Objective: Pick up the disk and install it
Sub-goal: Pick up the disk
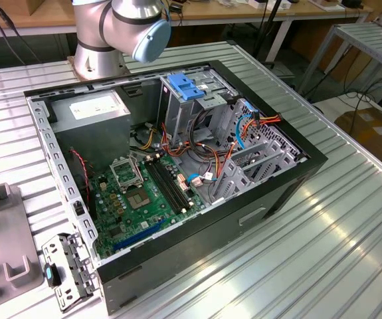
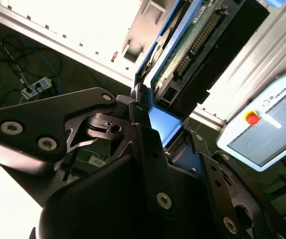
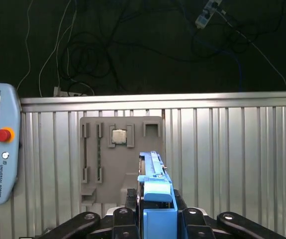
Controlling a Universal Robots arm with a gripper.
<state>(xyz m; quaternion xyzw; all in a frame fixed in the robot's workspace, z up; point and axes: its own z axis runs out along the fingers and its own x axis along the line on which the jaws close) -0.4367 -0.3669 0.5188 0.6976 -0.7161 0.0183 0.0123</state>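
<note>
In the exterior view you see the lower part of your arm (image 1: 121,26). Its silver base column stands upright and carries a shoulder joint whose pale blue end cap is turned towards the exterior view's right. From there the arm runs out of the frame at the top. In the first wrist view your gripper (image 3: 155,219) has its black linkage bars and bolted joints spread to either side, and its fingers (image 3: 131,196) are clamped on the disk (image 3: 152,172). The disk stands on edge between them, gripped at its blue side rails, and reaches forward past the fingertips. The second wrist view shows the same grip from close beside the linkage.
</note>
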